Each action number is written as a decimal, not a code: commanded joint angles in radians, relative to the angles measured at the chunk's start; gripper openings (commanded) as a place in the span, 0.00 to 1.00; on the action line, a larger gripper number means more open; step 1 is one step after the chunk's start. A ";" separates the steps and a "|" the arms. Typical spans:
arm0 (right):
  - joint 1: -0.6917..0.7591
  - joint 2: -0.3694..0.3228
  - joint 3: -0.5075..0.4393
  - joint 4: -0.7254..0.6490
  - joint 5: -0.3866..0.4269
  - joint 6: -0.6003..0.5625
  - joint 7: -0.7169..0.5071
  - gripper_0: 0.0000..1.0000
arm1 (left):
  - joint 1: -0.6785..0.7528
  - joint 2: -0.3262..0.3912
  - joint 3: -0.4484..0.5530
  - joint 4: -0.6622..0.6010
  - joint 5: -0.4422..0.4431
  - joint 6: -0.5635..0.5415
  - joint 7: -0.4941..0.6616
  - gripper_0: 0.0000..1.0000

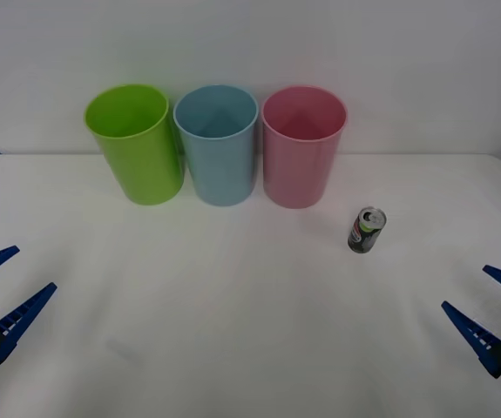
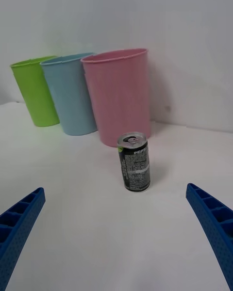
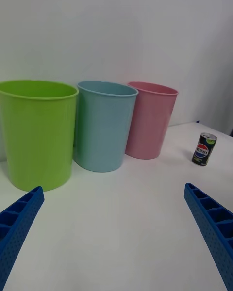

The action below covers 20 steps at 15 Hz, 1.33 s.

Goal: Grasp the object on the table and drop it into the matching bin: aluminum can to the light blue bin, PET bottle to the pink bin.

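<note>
A small dark aluminum can [image 1: 367, 230] [image 2: 134, 162] [image 3: 204, 149] with a silver top stands upright on the white table [image 1: 250, 331], in front of and to the right of the pink bin [image 1: 302, 145] [image 2: 120, 94] [image 3: 150, 119]. The light blue bin [image 1: 220, 142] [image 2: 71, 93] [image 3: 103, 124] stands in the middle of the row at the back. My right gripper [image 1: 485, 306] [image 2: 116, 237] hangs open at the front right, well short of the can. My left gripper [image 1: 4, 287] [image 3: 114, 237] is open at the front left, with nothing between its fingers.
A lime green bin [image 1: 134, 142] [image 2: 35, 96] [image 3: 35, 131] stands left of the light blue one, all three close together by the back wall. The table's back edge runs just behind them. Bare tabletop lies between the grippers and the bins.
</note>
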State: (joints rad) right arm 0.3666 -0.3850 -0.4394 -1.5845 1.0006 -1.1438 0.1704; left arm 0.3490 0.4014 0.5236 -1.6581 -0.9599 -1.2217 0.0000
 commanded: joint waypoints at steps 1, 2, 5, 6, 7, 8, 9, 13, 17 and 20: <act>-0.006 0.000 0.033 0.024 0.007 0.027 0.026 1.00 | 0.000 0.000 0.000 0.000 0.000 0.000 0.000 1.00; -0.011 0.000 0.047 0.034 0.009 0.041 0.031 1.00 | 0.000 0.000 0.000 0.000 0.000 0.000 0.000 1.00; -0.028 0.000 0.090 0.057 0.009 0.090 0.041 1.00 | 0.000 0.000 0.000 0.000 0.000 0.000 0.000 1.00; -0.041 0.000 0.103 0.075 0.009 0.095 0.044 1.00 | 0.000 0.000 0.000 0.000 0.000 0.000 0.000 1.00; -0.061 0.000 0.111 0.100 0.009 0.095 0.051 1.00 | 0.000 0.000 0.000 0.000 0.000 0.000 0.000 1.00; -0.080 0.000 0.117 0.121 0.009 0.096 0.054 1.00 | 0.000 0.000 0.000 0.000 0.000 0.000 0.000 1.00; -0.100 0.000 0.126 0.146 0.013 0.098 0.057 1.00 | 0.000 0.000 0.000 0.000 0.000 0.000 0.000 1.00; -0.178 0.003 0.163 0.222 0.020 0.124 0.069 1.00 | 0.000 0.000 0.000 0.000 0.000 0.000 0.000 1.00; -0.239 0.012 0.202 0.278 0.020 0.170 0.090 1.00 | 0.000 0.000 0.000 0.000 0.000 0.000 0.000 1.00; -0.288 0.021 0.229 0.321 0.020 0.208 0.104 1.00 | 0.000 0.000 0.000 0.000 0.000 0.000 0.000 1.00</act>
State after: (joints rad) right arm 0.0878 -0.3669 -0.2159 -1.2706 1.0201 -0.9460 0.2711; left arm 0.3491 0.4014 0.5236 -1.6581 -0.9599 -1.2217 0.0000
